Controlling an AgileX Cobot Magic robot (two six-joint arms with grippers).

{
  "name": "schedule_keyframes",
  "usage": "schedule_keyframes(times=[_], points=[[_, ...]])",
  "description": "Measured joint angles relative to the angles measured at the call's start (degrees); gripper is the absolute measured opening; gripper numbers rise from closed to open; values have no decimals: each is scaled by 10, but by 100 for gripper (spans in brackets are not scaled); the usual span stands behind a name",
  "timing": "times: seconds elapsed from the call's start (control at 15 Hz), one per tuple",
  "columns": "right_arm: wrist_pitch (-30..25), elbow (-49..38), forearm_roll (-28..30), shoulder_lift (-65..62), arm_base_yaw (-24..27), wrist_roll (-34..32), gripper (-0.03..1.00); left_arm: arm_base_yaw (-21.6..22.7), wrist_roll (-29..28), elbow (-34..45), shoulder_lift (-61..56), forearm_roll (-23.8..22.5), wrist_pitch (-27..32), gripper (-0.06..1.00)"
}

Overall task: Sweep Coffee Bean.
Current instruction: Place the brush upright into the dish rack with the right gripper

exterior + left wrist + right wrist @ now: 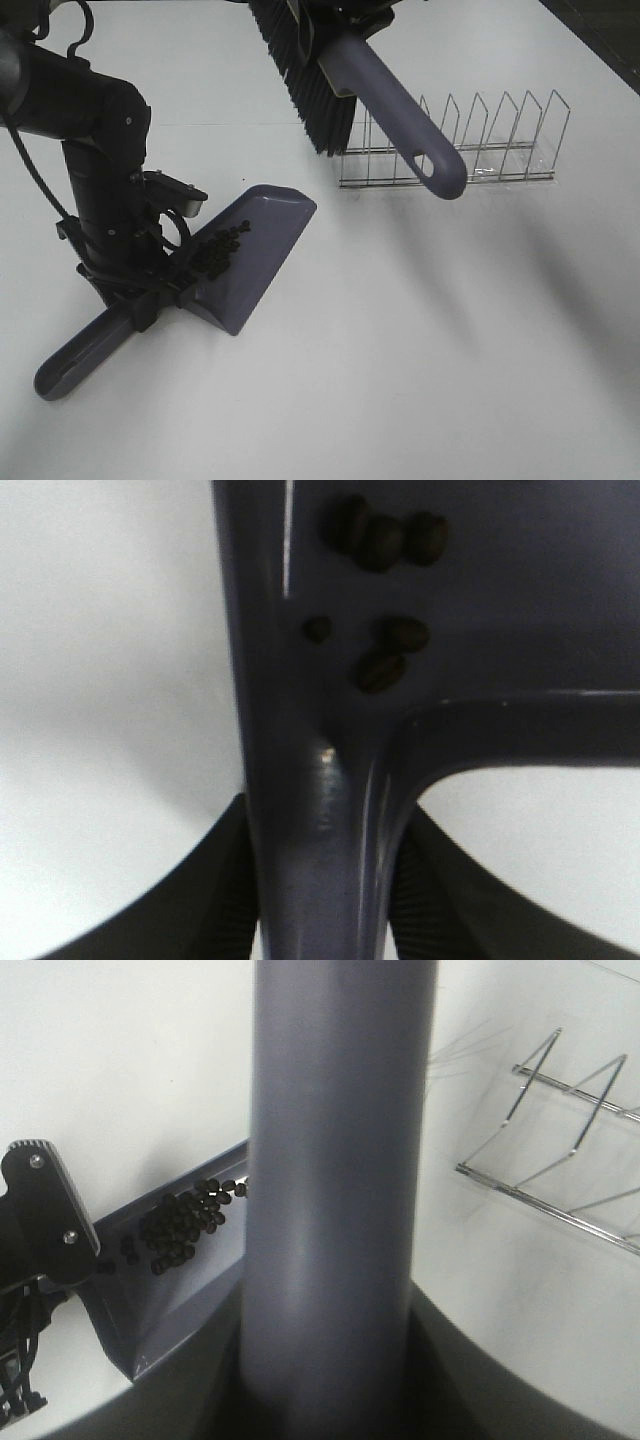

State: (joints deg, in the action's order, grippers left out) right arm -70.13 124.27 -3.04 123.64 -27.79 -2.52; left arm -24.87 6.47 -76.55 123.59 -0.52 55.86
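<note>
Left gripper (325, 910) tight around dustpan handle (320, 810)

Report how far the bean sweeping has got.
Done: the coffee beans lie heaped in the dustpan. In hand: the left gripper is shut on the dustpan's handle; the right gripper holds the brush raised off the table. Left: probably only emptying the pan and setting both tools down.

The left arm (95, 150) stands at nine o'clock, left gripper (325, 910) clamped on the dustpan handle (75, 360). The right gripper (330, 1400), at twelve o'clock, clamps the brush handle (400, 110).
</note>
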Motion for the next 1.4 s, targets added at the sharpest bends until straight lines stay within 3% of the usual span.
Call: schedule_keyframes(times=[0.33,0.73,1.0,1.2,1.4], points=[[-2,-166,36,-97,0,-31,33,48,-30,0,0,49,13,31],[-2,-359,158,-178,0,-123,33,128,-29,8,1,83,27,31],[0,-439,153,-183,7,-166,33,134,-30,34,-6,83,8,31],[61,-451,78,-182,84,-158,33,134,-28,44,-11,83,-4,31],[76,-451,72,-164,133,-137,33,134,-28,45,-11,83,-6,31]])
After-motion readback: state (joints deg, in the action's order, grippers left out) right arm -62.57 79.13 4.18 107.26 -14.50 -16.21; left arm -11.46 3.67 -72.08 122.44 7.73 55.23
